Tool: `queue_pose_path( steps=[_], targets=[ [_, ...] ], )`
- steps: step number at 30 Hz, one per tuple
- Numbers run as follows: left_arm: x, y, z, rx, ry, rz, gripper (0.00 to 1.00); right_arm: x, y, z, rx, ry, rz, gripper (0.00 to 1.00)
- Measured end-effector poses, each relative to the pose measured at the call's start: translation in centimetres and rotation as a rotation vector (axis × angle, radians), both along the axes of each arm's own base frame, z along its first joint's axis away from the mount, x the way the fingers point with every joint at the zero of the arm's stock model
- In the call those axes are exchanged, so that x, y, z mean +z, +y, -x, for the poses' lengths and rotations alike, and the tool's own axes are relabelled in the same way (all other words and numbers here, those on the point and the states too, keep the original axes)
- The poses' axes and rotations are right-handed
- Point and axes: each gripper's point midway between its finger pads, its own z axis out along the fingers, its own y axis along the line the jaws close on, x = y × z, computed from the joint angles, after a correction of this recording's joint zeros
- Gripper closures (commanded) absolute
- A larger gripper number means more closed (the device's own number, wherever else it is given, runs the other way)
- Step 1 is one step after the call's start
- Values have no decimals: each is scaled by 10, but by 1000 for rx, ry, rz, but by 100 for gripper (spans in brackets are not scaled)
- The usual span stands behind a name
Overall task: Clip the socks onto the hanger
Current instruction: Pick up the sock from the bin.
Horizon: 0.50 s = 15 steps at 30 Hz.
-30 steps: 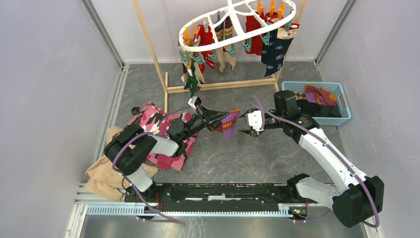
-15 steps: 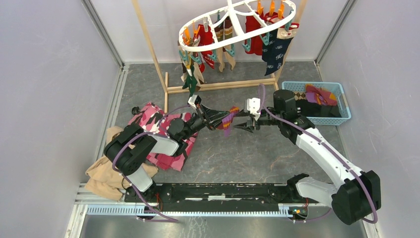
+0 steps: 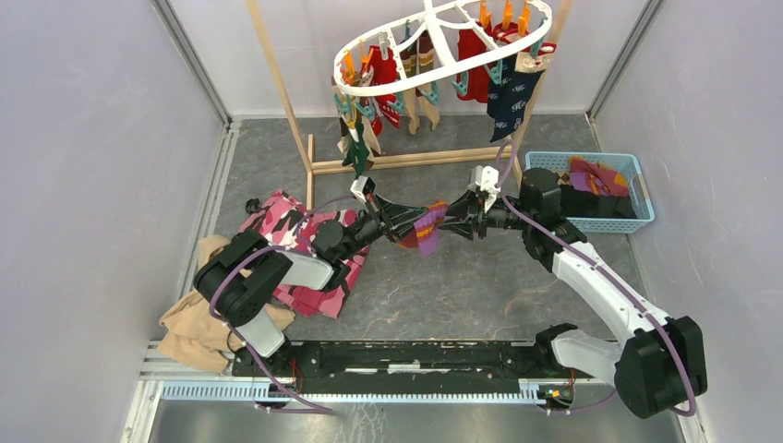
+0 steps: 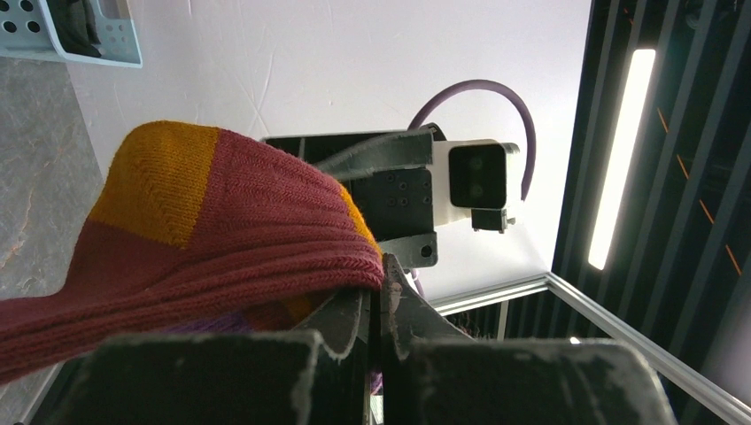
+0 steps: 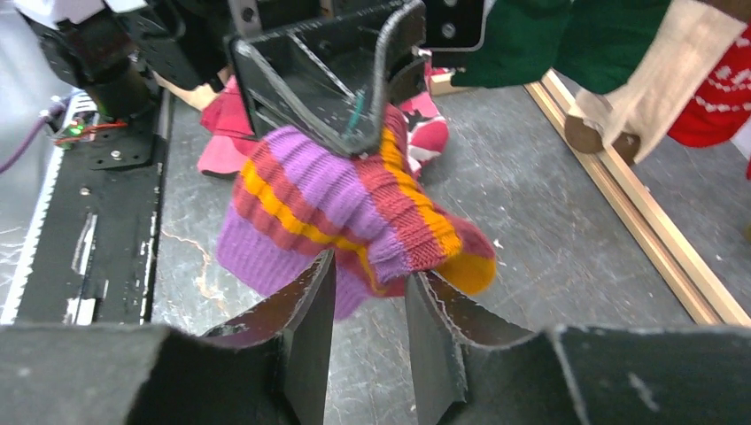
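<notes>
In mid-air, left tool (image 5: 356, 137) clamps the striped sock (image 5: 336, 204) — right tool (image 5: 370, 274) jaws apart around its edge.

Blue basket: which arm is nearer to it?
Right. The right arm passes beside the left end of the basket; the left arm lies far to its left, its tool shut on the striped sock.

We see grey stone-look table (image 3: 443, 286). Wooden rack (image 3: 406, 161) base rests at back, centre. Blue basket (image 3: 614, 227) sits back right, near rack foot. Pink camo cloth (image 3: 277, 217) heaped at left; tan cloth (image 3: 189, 328) bunched just beside it, nearer left corner. Black rail (image 3: 406, 355) w/ arm bases along near edge.
</notes>
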Motion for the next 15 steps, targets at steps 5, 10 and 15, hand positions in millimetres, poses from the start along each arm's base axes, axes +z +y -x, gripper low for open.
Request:
queue_pose_path(
  steps=[5, 10, 15],
  targets=[
    [0, 0, 0, 5, -16, -6, 98, 8, 4, 10, 61, 8, -35, 74],
    [2, -2, 0, 2, -32, -9, 96, 10, 6, 13, 75, 20, -46, 100],
    [1, -3, 1, 9, -85, -33, 73, 11, 5, 13, 69, 34, -50, 100]
  ],
)
